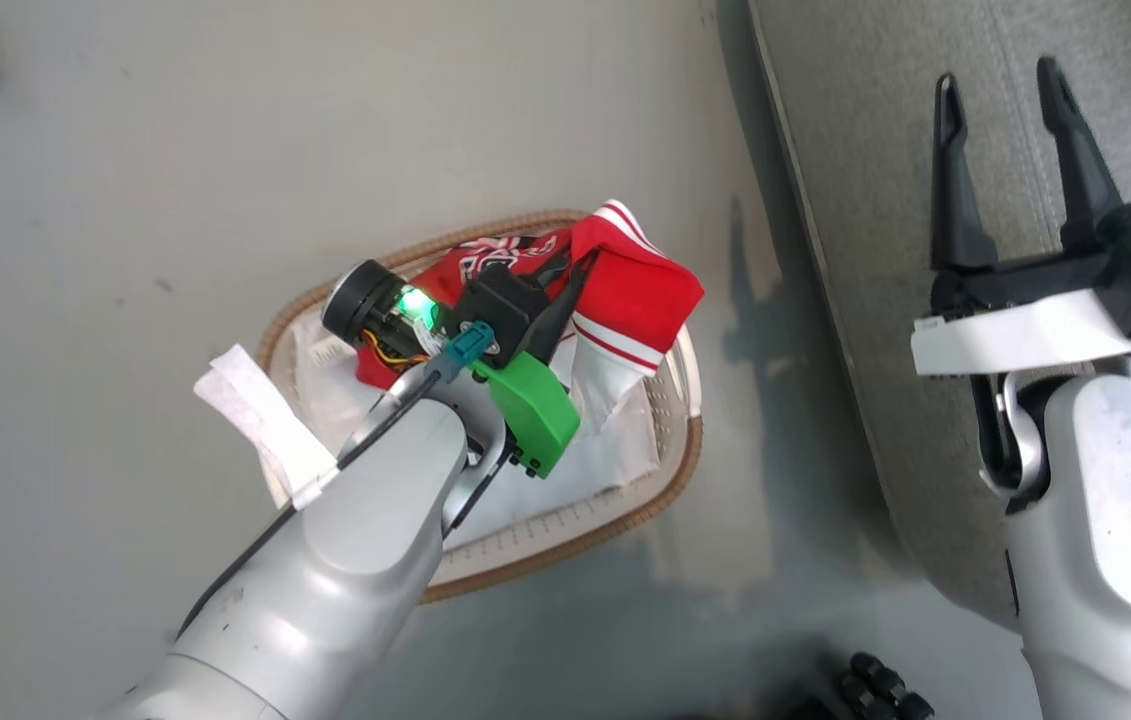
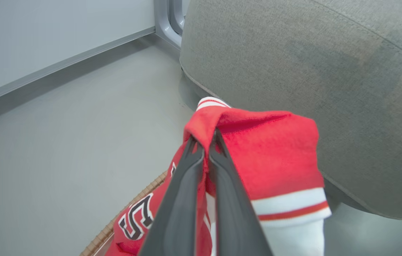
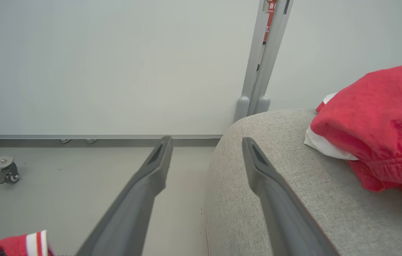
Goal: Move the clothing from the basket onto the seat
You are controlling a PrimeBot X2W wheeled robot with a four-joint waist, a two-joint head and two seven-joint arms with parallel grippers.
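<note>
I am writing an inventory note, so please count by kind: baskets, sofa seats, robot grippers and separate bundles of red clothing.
Basket: 1
Seat: 1
Grippers: 2 (left gripper with fingers shut on clothing, right gripper open)
Red clothing bundles: 2 (bundle at the basket, bundle on the seat)
Total: 6

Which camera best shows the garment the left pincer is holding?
Left wrist view: the left pincer is shut on a fold of the red garment, close up. Head view shows it bunched above the basket, the grip partly hidden. Right wrist view catches a striped corner, bottom left.
</note>
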